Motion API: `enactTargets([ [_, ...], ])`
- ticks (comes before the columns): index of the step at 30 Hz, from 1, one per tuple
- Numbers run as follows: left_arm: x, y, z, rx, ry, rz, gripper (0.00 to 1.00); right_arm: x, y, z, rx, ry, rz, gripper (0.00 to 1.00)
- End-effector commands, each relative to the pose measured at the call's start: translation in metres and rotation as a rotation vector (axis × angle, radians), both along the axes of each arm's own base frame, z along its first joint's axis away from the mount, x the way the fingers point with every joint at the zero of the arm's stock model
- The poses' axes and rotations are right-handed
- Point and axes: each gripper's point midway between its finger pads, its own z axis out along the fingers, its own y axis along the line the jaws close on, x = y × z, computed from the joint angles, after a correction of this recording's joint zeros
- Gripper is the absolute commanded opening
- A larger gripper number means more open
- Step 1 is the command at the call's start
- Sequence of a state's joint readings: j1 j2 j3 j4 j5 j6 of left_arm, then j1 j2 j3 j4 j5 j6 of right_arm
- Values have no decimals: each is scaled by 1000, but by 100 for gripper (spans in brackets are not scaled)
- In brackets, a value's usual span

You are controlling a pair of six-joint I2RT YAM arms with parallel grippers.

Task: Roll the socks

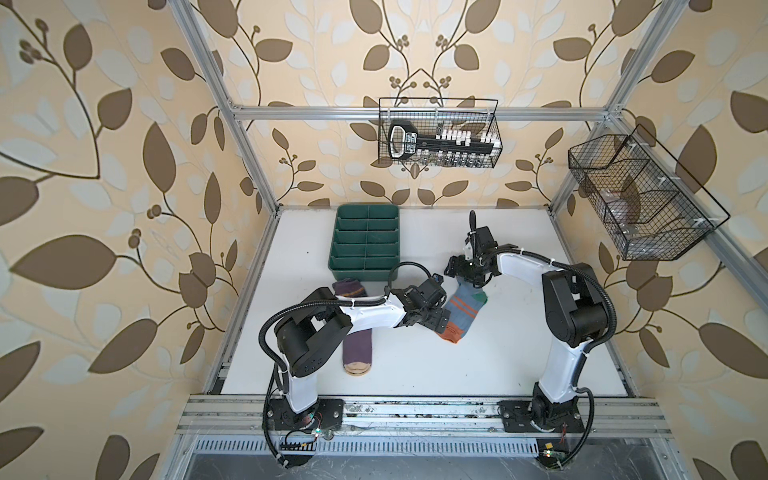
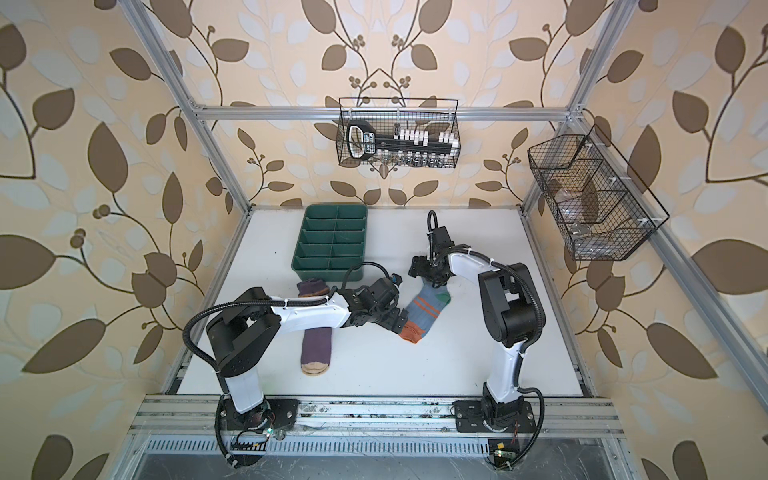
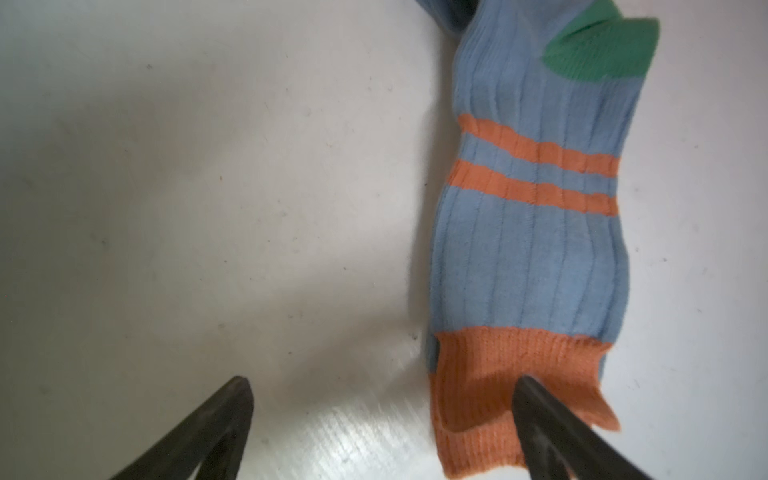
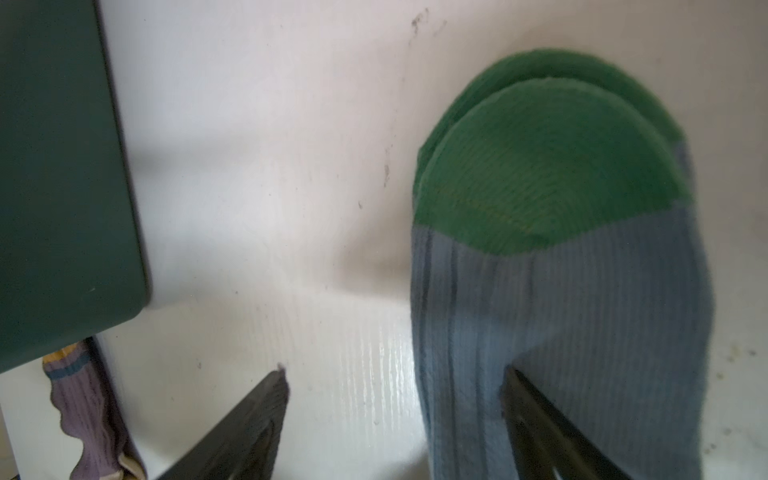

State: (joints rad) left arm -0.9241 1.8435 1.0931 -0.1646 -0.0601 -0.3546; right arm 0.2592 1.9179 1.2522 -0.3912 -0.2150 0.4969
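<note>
grey-blue sock (image 1: 465, 311) flat on table (image 1: 415, 374)

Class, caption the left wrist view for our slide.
Open left gripper, one finger over the orange cuff of a ribbed grey-blue sock.

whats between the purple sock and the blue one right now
In both top views, the left arm's white forearm and left gripper span the gap from purple sock to grey-blue sock; beneath them, bare white table.
</note>
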Motion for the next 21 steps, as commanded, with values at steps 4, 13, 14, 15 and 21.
enactTargets([
  [4,-5,-4,-5,-7,-13,56,99,7,-1,-4,19,3,-5,82],
  [13,-30,19,-18,16,10,121,99,18,-15,-22,-25,26,-53,81],
  [14,-31,22,-18,17,10,129,99,19,-18,-25,-40,34,-64,81],
  [15,-33,24,-17,17,8,135,99,19,-22,-29,-56,45,-76,81],
  [21,-39,33,-16,22,3,156,99,19,-31,-37,-84,56,-109,81],
])
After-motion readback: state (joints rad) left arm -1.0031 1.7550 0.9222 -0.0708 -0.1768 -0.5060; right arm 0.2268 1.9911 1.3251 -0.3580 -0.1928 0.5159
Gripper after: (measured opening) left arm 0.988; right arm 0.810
